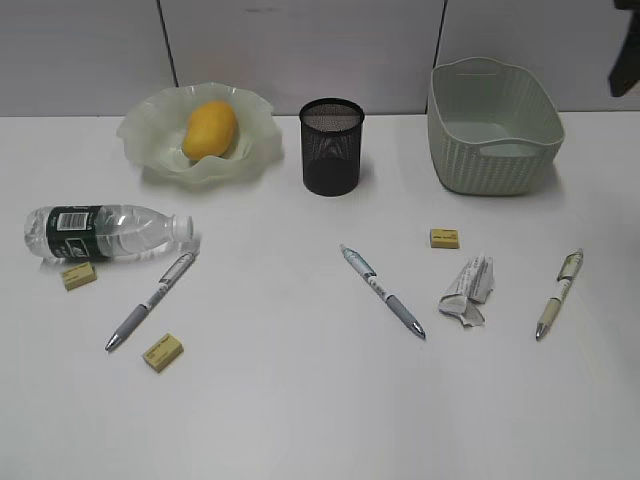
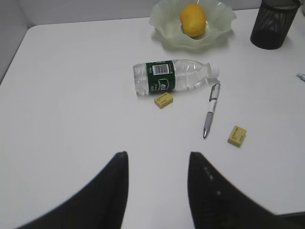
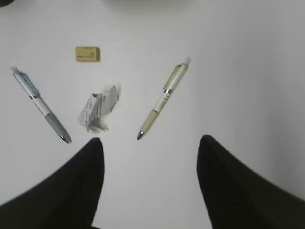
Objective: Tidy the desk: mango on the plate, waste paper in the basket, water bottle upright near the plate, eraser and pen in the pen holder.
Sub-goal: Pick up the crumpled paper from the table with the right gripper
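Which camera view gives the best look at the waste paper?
The right wrist view: the waste paper lies close, unblocked, with folds and grey print visible. The exterior view shows it smaller. The left wrist view does not show it.

1. In the exterior view we look from the front, down at a slant, over the whole desk [image 1: 320,400] toward the back wall.
2. The left wrist view looks forward and down from above the desk's left part; it shares the water bottle [image 2: 174,76] [image 1: 105,233] and the plate [image 2: 164,33] [image 1: 150,135] with the exterior view.
3. The right wrist view looks almost straight down, closer; it shares the waste paper [image 3: 97,112] [image 1: 468,290] with the exterior view.
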`<act>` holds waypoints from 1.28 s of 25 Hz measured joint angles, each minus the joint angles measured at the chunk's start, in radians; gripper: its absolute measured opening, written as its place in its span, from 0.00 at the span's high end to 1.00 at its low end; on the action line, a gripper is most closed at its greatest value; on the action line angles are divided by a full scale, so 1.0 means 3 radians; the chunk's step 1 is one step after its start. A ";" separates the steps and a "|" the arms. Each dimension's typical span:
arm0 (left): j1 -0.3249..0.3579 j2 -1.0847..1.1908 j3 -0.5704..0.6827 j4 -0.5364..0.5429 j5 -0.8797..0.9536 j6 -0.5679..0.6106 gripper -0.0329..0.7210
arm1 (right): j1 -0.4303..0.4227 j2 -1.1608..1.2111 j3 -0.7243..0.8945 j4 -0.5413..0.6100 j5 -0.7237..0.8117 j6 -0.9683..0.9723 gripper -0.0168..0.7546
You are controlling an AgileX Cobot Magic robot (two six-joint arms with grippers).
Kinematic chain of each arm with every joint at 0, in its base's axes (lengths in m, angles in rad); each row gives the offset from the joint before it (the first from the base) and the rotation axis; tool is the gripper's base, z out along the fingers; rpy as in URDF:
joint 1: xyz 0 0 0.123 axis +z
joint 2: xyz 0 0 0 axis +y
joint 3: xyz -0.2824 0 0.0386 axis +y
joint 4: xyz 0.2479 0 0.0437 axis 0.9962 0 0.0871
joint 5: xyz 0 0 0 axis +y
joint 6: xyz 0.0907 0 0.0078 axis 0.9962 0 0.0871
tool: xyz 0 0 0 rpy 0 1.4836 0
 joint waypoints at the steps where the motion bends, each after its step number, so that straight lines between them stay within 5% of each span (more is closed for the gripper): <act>1: 0.0000 0.0000 0.0000 -0.0019 0.0000 0.0000 0.53 | 0.0045 0.0114 -0.0093 0.0000 0.0000 0.0041 0.34; 16: 0.0000 0.0000 0.0000 -0.0019 0.0000 0.0000 0.53 | 0.0755 0.1349 -0.0375 0.0095 0.0003 0.0689 0.34; 32: 0.0000 0.0000 0.0000 -0.0019 0.0000 0.0000 0.53 | 0.0827 0.1903 -0.0339 0.0201 -0.0013 0.0863 0.34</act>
